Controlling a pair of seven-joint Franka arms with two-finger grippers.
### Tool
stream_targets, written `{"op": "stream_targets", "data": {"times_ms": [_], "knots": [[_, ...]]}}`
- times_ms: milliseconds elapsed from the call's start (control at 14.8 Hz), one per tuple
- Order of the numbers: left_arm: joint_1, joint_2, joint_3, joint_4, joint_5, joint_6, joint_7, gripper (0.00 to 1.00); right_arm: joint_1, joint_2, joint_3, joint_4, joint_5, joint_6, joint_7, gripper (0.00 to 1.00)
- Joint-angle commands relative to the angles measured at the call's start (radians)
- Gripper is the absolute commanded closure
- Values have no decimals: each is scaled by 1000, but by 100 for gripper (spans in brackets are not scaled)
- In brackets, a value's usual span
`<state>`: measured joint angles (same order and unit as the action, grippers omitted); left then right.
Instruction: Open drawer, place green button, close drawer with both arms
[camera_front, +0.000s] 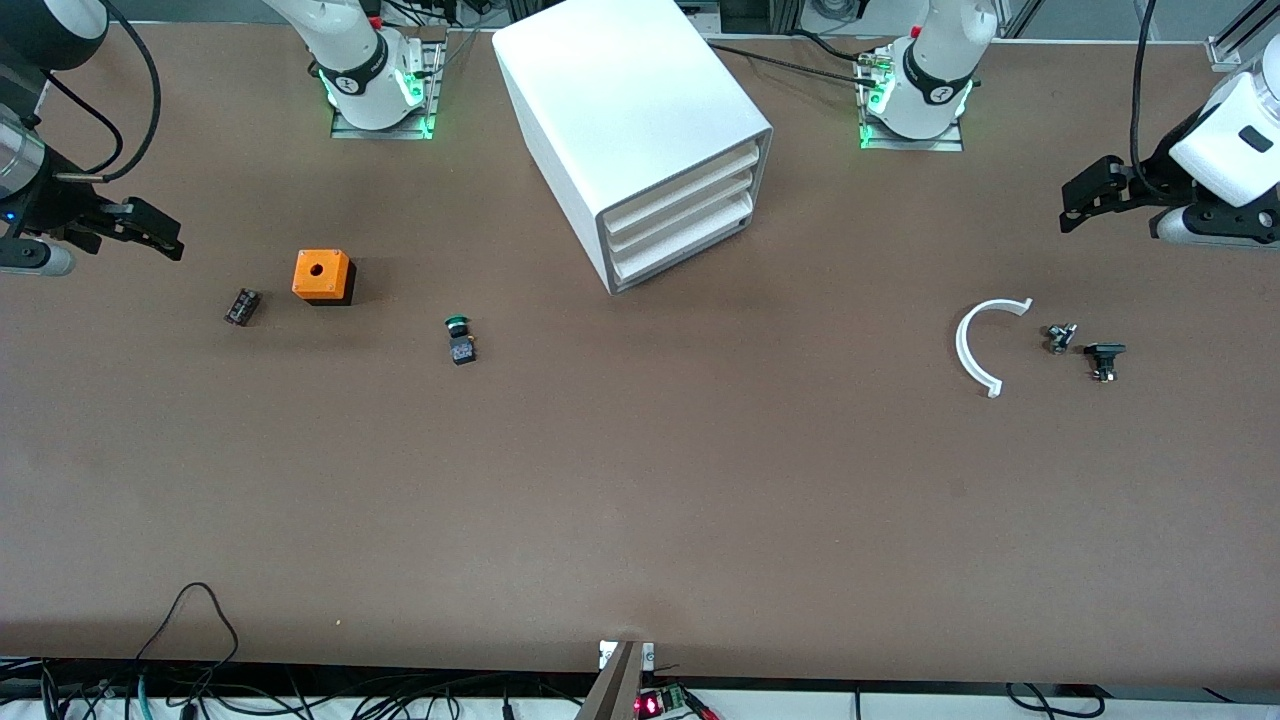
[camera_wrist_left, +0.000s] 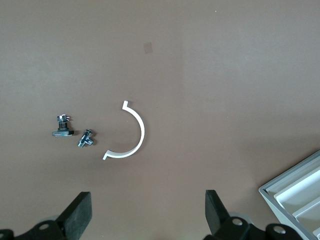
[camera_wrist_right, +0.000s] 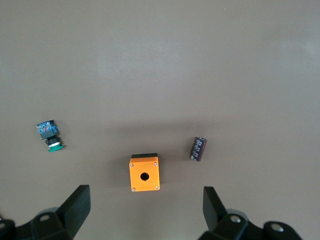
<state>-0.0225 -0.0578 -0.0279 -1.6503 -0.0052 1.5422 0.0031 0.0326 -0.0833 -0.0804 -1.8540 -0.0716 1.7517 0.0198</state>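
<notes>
The white cabinet (camera_front: 640, 120) stands at the middle of the table near the arms' bases. Its three drawers are all shut; the drawer (camera_front: 688, 247) is the lowest one. The button (camera_front: 460, 338), green cap on a black body, lies on its side nearer to the front camera than the cabinet, toward the right arm's end, and also shows in the right wrist view as the button (camera_wrist_right: 49, 136). My right gripper (camera_front: 165, 238) hangs open and empty over the table's right-arm end. My left gripper (camera_front: 1075, 203) hangs open and empty over the left arm's end. Both wait apart from the cabinet.
An orange cube with a hole (camera_front: 322, 276) and a small black cylinder (camera_front: 241, 306) lie beside the button toward the right arm's end. A white plastic arc (camera_front: 975, 345) and two small dark parts (camera_front: 1060, 337) (camera_front: 1104, 358) lie toward the left arm's end. Cables run along the front edge.
</notes>
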Motion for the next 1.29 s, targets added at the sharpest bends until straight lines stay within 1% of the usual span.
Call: {"op": "stream_targets", "data": {"times_ms": [0, 271, 474, 948, 1084, 1151, 1219], "knots": [[7, 15, -4, 23, 8, -18, 21, 0, -2, -10, 1, -1, 22, 8, -18, 0], [10, 18, -1, 34, 7, -24, 12, 0, 0, -10, 1, -1, 41, 12, -3, 0], [10, 18, -1, 34, 7, -22, 14, 0, 0, -9, -1, -1, 35, 12, -14, 0], [6, 67, -4, 64, 7, -17, 20, 0, 0, -10, -1, -1, 26, 9, -23, 0], [1, 91, -13, 89, 8, -27, 8, 0, 0, -10, -1, -1, 27, 6, -23, 0], [-3, 114, -17, 83, 8, -27, 6, 0, 0, -9, -1, -1, 27, 6, -23, 0], [-5, 157, -26, 86, 17, -27, 8, 0, 0, -10, -2, -1, 27, 5, -23, 0]]}}
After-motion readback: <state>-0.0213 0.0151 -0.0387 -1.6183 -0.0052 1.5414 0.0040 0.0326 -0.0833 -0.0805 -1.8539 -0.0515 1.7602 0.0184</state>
